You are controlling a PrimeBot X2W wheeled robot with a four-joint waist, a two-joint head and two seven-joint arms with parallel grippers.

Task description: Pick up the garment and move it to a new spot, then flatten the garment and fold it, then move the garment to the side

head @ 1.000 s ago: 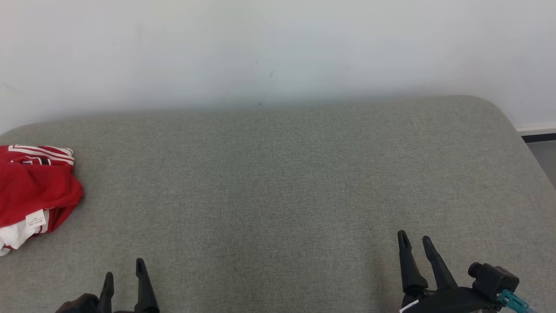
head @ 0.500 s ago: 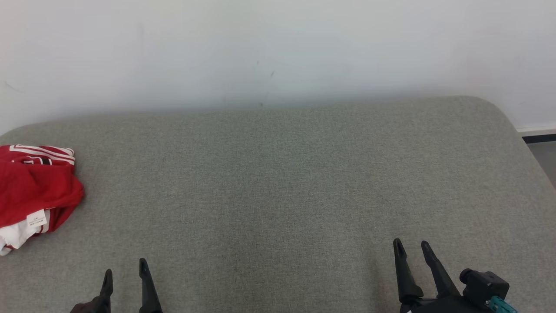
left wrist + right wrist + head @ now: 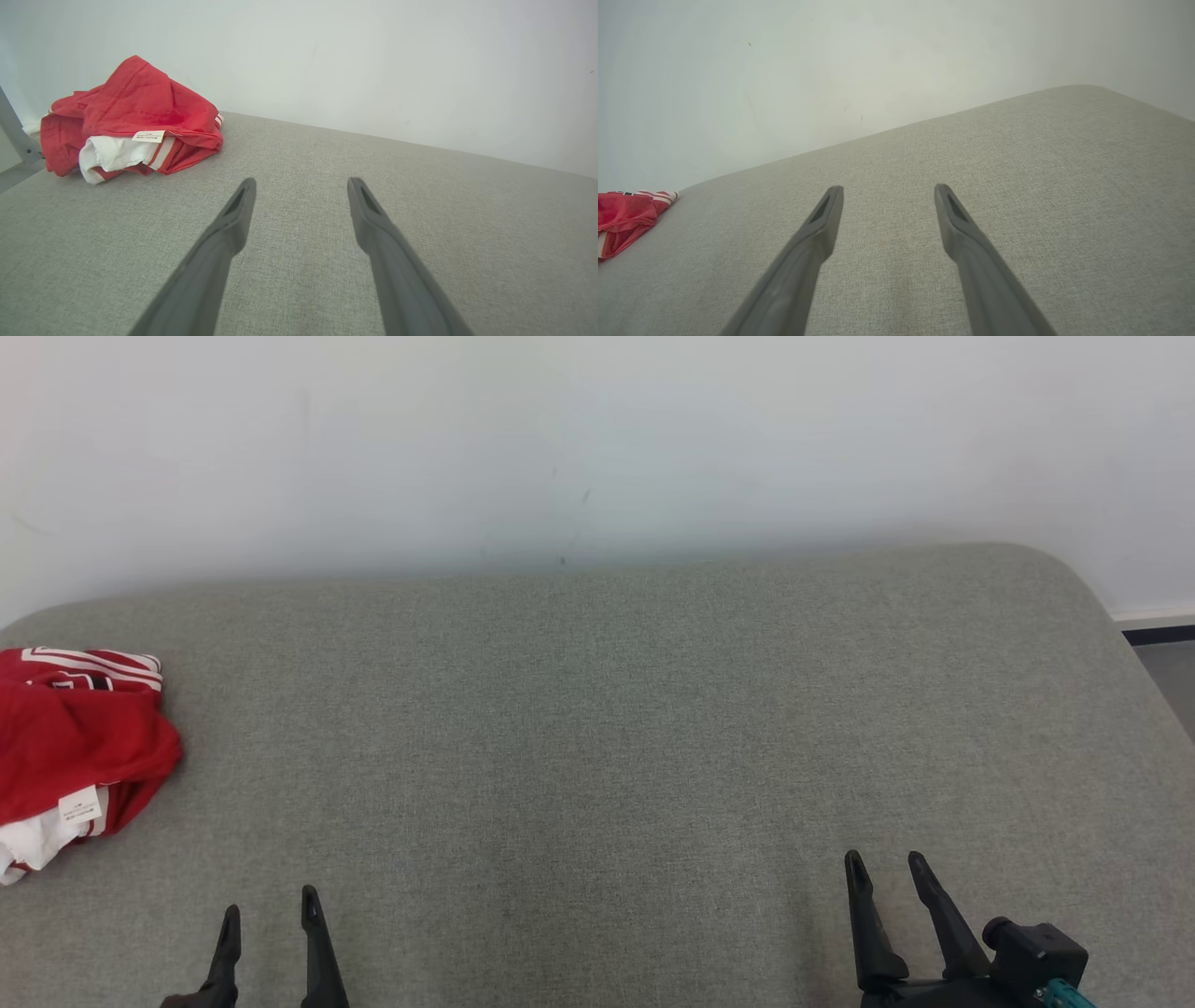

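So the crumpled red fabric garment with white stripes and a white label (image 3: pixel 79 747) is lying in a bunched heap at the far left edge of the grey woven padded surface with rounded corners (image 3: pixel 597 709). Moving right, the left gripper (image 3: pixel 270 901) is sitting at the bottom edge with its two dark fingers spread wide, holding nothing, well apart from the garment. Over at the lower right, the right gripper (image 3: pixel 884 858) is doing the same, fingers wide and empty over bare grey fabric. A plain white wall (image 3: pixel 597 439) is running along behind it all
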